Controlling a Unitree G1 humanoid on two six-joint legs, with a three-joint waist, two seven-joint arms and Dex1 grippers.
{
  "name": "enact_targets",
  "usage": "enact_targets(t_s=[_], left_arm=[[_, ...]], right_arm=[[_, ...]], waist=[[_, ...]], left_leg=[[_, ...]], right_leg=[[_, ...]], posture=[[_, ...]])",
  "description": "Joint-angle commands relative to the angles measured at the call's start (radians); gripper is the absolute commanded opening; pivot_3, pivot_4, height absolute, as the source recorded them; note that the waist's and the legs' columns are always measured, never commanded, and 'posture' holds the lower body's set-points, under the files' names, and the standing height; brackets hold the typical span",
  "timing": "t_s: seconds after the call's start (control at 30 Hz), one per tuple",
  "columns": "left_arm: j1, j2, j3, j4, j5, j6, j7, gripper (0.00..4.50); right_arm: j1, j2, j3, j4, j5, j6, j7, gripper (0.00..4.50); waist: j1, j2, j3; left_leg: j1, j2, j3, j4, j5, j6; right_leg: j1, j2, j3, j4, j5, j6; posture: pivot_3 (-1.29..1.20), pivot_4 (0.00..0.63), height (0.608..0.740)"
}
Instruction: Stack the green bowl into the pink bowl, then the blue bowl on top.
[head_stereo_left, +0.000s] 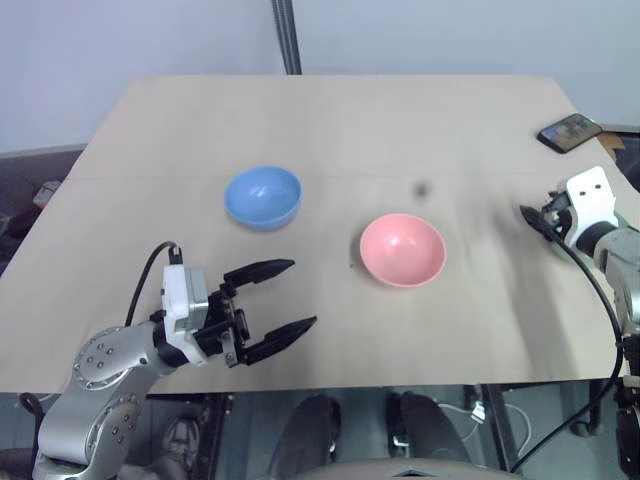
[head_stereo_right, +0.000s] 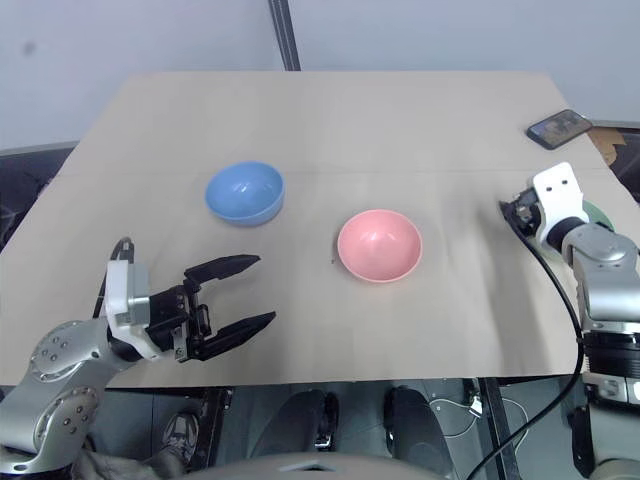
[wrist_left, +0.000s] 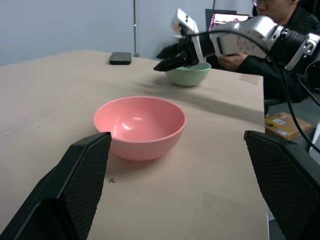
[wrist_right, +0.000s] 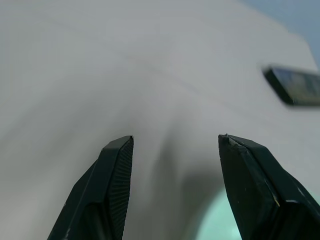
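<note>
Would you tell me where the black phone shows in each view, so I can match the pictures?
Left eye view: the black phone lies at the table's far right corner.
Right eye view: same far right corner.
Left wrist view: on the table beyond the pink bowl.
Right wrist view: on the table past the green bowl.
Shared landmark: the green bowl, in both wrist views.

A light tan table (head_stereo_left: 330, 120) fills most of the head views, its surface plain with a faint crease running across. A dark phone (head_stereo_left: 569, 132) lies flat near the table's upper right corner, screen up. A small dark speck (head_stereo_left: 421, 188) marks the tabletop right of centre. A grey vertical pole (head_stereo_left: 287, 35) stands behind the table at top centre. A person in dark clothing (wrist_left: 280, 55) sits beyond the table's edge, with a cardboard box (wrist_left: 283, 125) on the floor nearby.
</note>
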Motion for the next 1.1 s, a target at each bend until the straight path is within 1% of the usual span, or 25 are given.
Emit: enact_targets(t_s=[0.03,0.07,0.27,0.3,0.33,0.37,0.4,0.47,0.5,0.63,0.77,0.87,0.9,0.93,0.97,1.0,1.1], left_arm=[[0.003,0.001,0.007,-0.010,-0.002,-0.018,-0.008,4.50],[0.005,0.001,0.007,-0.012,-0.002,-0.018,-0.009,4.50],[0.011,0.007,0.015,-0.018,-0.006,-0.012,-0.005,4.50],[0.012,0.008,0.016,-0.019,-0.006,-0.012,-0.005,4.50],[0.013,0.009,0.018,-0.020,-0.007,-0.011,-0.004,4.50],[0.015,0.010,0.019,-0.021,-0.007,-0.010,-0.003,4.50],[0.017,0.010,0.021,-0.022,-0.008,-0.010,-0.003,4.50],[0.021,0.011,0.025,-0.025,-0.009,-0.009,-0.002,4.50],[0.022,0.011,0.026,-0.025,-0.010,-0.009,-0.001,4.50],[0.027,0.010,0.022,-0.026,-0.009,-0.011,0.003,4.50],[0.021,0.009,0.015,-0.026,-0.007,-0.008,0.008,4.50],[0.016,0.009,0.010,-0.023,-0.006,-0.006,0.011,4.50],[0.015,0.009,0.009,-0.021,-0.006,-0.006,0.010,4.50],[0.014,0.009,0.008,-0.021,-0.005,-0.005,0.010,4.50],[0.014,0.009,0.007,-0.021,-0.006,-0.004,0.011,4.50],[0.013,0.009,0.007,-0.020,-0.006,-0.003,0.011,4.50],[0.015,0.009,0.006,-0.018,-0.005,-0.002,0.010,4.50]], right_arm=[[0.005,0.011,-0.047,-0.037,0.012,0.041,-0.054,2.82],[0.004,0.016,-0.053,-0.035,0.017,0.058,-0.066,2.82],[-0.002,0.022,-0.042,0.001,0.016,0.091,-0.101,2.82],[-0.004,0.024,-0.040,0.003,0.020,0.098,-0.103,2.32],[-0.007,0.026,-0.040,0.005,0.019,0.100,-0.112,2.05],[-0.009,0.027,-0.038,0.007,0.018,0.102,-0.116,1.52],[-0.010,0.023,-0.034,0.010,0.010,0.100,-0.122,1.14],[-0.009,0.011,-0.024,0.010,-0.012,0.081,-0.133,0.20],[-0.007,0.008,-0.022,0.005,-0.018,0.068,-0.137,0.03],[0.002,-0.002,-0.011,-0.018,-0.046,0.021,-0.148,0.03],[0.012,-0.007,-0.022,-0.028,-0.043,0.025,-0.137,0.03],[0.017,-0.011,-0.031,-0.031,-0.044,0.031,-0.141,0.85],[0.017,-0.011,-0.032,-0.032,-0.045,0.034,-0.144,1.22],[0.018,-0.007,-0.035,-0.037,-0.049,0.041,-0.157,1.79],[0.018,0.001,-0.043,-0.042,-0.050,0.051,-0.174,1.93],[0.017,0.010,-0.052,-0.049,-0.047,0.056,-0.188,2.42],[0.024,0.027,-0.063,-0.067,-0.046,0.054,-0.220,2.42]], waist=[[0.000,0.000,0.000],[0.000,0.000,0.000],[0.007,0.000,0.000],[0.006,0.000,0.000],[0.005,0.000,0.000],[0.005,0.000,0.000],[0.005,0.000,0.000],[0.005,0.000,0.000],[0.005,0.000,0.000],[0.005,0.000,0.000],[0.005,0.000,0.000],[0.006,0.000,0.000],[0.006,0.000,0.000],[0.005,0.000,0.000],[0.005,0.000,0.000],[0.005,0.000,0.000],[0.005,0.000,0.000]], left_leg=[[0.000,0.000,0.000,0.000,-0.001,0.001],[0.001,0.000,0.000,0.001,-0.002,0.004],[0.001,0.000,0.000,0.003,-0.002,0.004],[0.001,0.000,0.000,0.003,-0.002,0.004],[0.001,0.000,0.000,0.003,-0.002,0.004],[0.001,0.000,0.000,0.003,-0.002,0.004],[0.001,0.000,0.000,0.003,-0.002,0.004],[0.001,0.000,0.000,0.003,-0.002,0.004],[0.001,0.000,0.000,0.003,-0.002,0.004],[0.001,0.000,0.000,0.003,-0.002,0.004],[0.001,0.000,0.000,0.003,-0.002,0.004],[0.001,0.000,0.000,0.003,-0.002,0.004],[0.001,0.000,0.000,0.003,-0.002,0.004],[0.001,0.000,0.000,0.003,-0.002,0.004],[0.001,0.000,0.000,0.003,-0.002,0.004],[0.001,0.000,0.000,0.003,-0.002,0.004],[0.001,0.000,0.000,0.003,-0.002,0.004]], right_leg=[[0.000,0.000,0.000,0.000,0.000,0.000],[0.001,0.000,0.000,0.000,0.000,0.000],[0.001,0.000,0.000,0.001,0.000,0.000],[0.001,0.000,0.000,0.002,0.000,0.000],[0.001,0.001,0.000,0.002,0.000,0.000],[0.001,0.001,0.000,0.002,0.000,0.000],[0.001,0.001,0.000,0.002,0.000,0.000],[0.001,0.001,0.000,0.002,0.000,0.000],[0.001,0.001,0.001,0.002,0.000,0.000],[0.001,0.001,0.001,0.002,0.000,0.000],[0.001,0.001,0.001,0.002,0.000,0.000],[0.001,0.001,0.001,0.002,0.000,0.000],[0.001,0.001,0.001,0.002,0.000,0.000],[0.001,0.001,0.001,0.002,0.000,0.000],[0.001,0.001,0.001,0.002,0.000,0.000],[0.001,0.001,0.001,0.002,0.000,0.000],[0.001,0.001,0.001,0.002,0.000,0.000]], posture=[[0.00,0.150,0.740],[0.00,0.150,0.740],[0.00,0.150,0.740],[0.00,0.150,0.740],[0.00,0.150,0.740],[0.00,0.150,0.740],[0.00,0.150,0.740],[0.00,0.150,0.740],[0.00,0.150,0.740],[0.00,0.150,0.740],[0.00,0.150,0.740],[0.00,0.150,0.740],[0.00,0.150,0.740],[0.00,0.150,0.740],[0.00,0.150,0.740],[0.00,0.150,0.740],[0.00,0.150,0.740]])
